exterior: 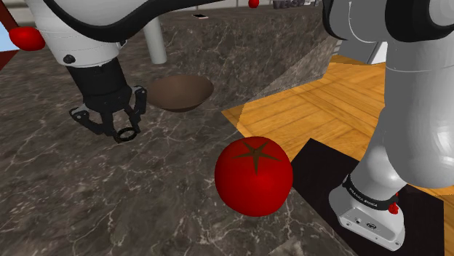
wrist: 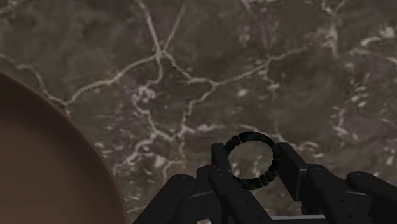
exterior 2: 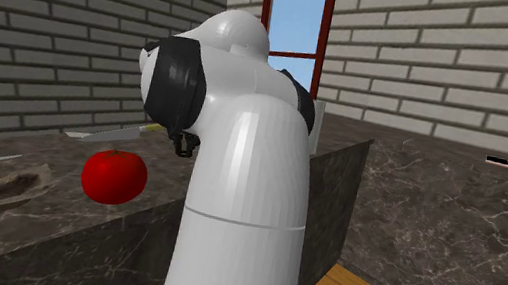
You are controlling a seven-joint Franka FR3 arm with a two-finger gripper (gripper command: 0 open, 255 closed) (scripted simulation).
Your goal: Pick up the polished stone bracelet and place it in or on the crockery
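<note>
Two black fingers [wrist: 291, 164] of the gripper [exterior: 125, 129] close on opposite sides of the dark bracelet [wrist: 252, 135], so the ring is clasped flat between their tips over the marbled counter [exterior: 73, 204]; whether it hangs clear of the surface I cannot tell. The white arm reaches in from above the counter with its wrist tilted, and the hand points down with the ring at its lowest end. A brown bowl [exterior: 180, 92] sits on the counter near the gripper, just beyond it to one side, and a red tomato [exterior: 253, 177] lies farther off, between the gripper and the stand.
</note>
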